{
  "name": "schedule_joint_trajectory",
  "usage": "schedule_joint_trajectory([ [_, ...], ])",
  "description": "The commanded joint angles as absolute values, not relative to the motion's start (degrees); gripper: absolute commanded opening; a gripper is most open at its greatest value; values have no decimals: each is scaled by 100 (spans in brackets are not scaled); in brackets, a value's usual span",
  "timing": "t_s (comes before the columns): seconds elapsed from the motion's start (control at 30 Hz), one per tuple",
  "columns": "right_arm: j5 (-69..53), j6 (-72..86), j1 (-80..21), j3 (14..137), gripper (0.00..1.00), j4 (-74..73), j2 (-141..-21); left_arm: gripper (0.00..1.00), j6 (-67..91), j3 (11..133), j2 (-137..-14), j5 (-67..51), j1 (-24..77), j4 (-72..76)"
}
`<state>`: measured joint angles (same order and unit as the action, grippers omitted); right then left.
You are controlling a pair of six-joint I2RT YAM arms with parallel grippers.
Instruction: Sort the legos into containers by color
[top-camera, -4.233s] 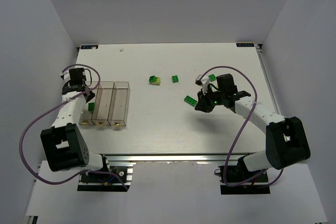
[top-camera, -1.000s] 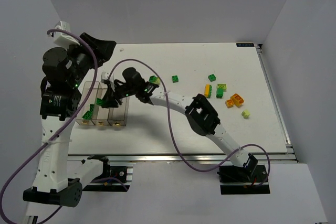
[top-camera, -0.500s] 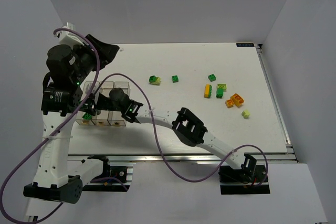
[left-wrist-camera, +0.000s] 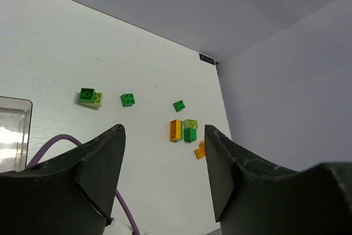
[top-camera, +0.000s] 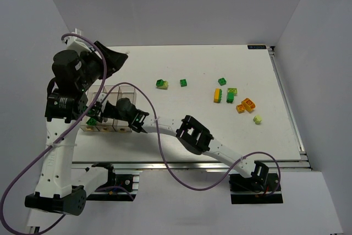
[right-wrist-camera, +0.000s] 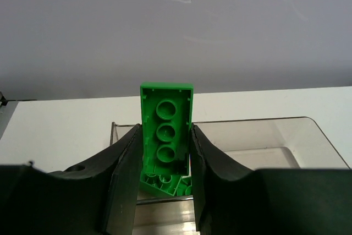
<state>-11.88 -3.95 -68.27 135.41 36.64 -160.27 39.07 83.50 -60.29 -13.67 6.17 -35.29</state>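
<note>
From above, the right gripper (top-camera: 98, 116) is over the bins (top-camera: 127, 88) by the table's left edge; the left gripper (top-camera: 111, 59) hangs high near the far left corner; loose bricks (top-camera: 183, 82) lie from the middle toward the right edge. Left wrist: jaws wide apart, holding nothing. Right wrist: jaws clamped on a green brick (right-wrist-camera: 166, 127), upright above a second brick (right-wrist-camera: 164, 184) lying in a bin. This looks like the drop; the next move calls for opening squarely inside the walls.
</note>
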Motion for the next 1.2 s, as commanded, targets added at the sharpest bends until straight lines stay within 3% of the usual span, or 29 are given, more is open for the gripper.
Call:
schedule_joint_trajectory([
  [0.0,-1037,-527,-6855,13658,23,4280,-16040,69,3894,8394,-6003,-1494,624,-3586],
  [0.03,-1055,-527,-6855,13606,35,4367,-16031,69,3894,8376,-6003,-1512,615,-3577],
  [0.2,-1090,-597,-6838,13518,59,4456,-16040,69,3946,8244,-5950,-1494,624,-3525],
  [0.4,-1108,-685,-6803,13632,65,4456,-16005,69,3973,8218,-5871,-1441,624,-3568],
  [0.57,-1327,-738,-6785,13404,64,4535,-15628,67,3981,8262,-5897,-1450,624,-3551],
  [0.67,-1494,-660,-6610,12405,48,4570,-14777,51,3964,8218,-5915,-1538,624,-3437],
  [0.7,-1755,-555,-6522,12079,30,4596,-14244,34,3999,8105,-5906,-1634,624,-3376],
  [0.73,-1993,-519,-6295,11441,19,4562,-13960,26,4034,8025,-5898,-1696,624,-3192],
  [0.8,-2521,-327,-5926,10962,0,4256,-13320,12,4148,7789,-5863,-1854,624,-2859],
  [0.83,-2618,-264,-5793,10647,0,4036,-13133,11,4175,7726,-5871,-1907,624,-2752],
  [0.9,-2803,-202,-5530,10303,7,3257,-12607,11,4218,7673,-5932,-1977,624,-2602],
  [0.93,-2926,-185,-5224,9787,20,3069,-12395,15,4219,7664,-5976,-2030,633,-2506],
  [0.97,-2935,-202,-5064,9486,20,2911,-12175,20,4219,7664,-6029,-2048,633,-2479],
  [1.03,-2988,-350,-4556,8906,40,2377,-11481,36,4254,7620,-6152,-2048,633,-2348],
  [1.07,-2936,-412,-4379,8625,50,2173,-11252,48,4289,7516,-6187,-2057,633,-2286],
  [1.1,-2883,-491,-4194,8100,71,1971,-10824,54,4341,7471,-6231,-2048,642,-2250],
  [1.17,-2787,-658,-3606,7614,89,1408,-10391,63,4359,7357,-6450,-2013,720,-2189],
])
